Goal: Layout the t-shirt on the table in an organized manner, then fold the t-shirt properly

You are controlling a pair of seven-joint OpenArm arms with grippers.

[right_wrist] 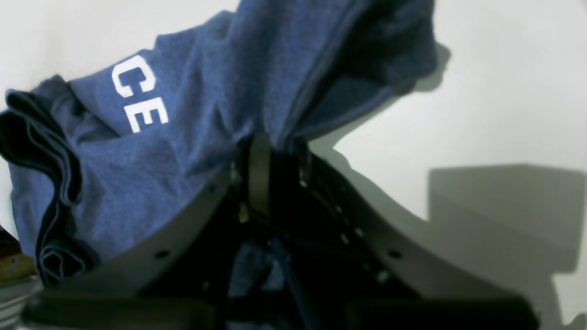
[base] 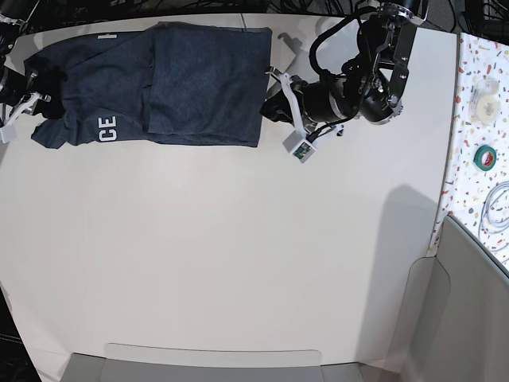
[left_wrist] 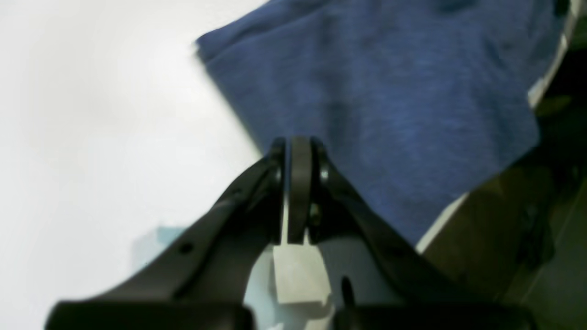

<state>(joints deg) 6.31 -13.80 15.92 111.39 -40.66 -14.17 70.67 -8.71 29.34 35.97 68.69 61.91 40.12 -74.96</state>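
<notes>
Here, near to far. Right gripper: jaws drawn together w/ a fold of the t-shirt pinched between them; cloth bunches up directly ahead of the tips, lettering just to one side. A grip at this end is probably meant to let the arm pull the garment out flat.

Left gripper: jaws together, no cloth visible between them; tips hover near the shirt's edge, fabric spreading ahead and to the side, bare table on the other side. Moving away above the table, not touching that hem.

Base view: shirt lies partly folded over itself along the table's far edge, spanning btwn the two grippers; not yet laid out flat, so folding proper hasn't started.
</notes>
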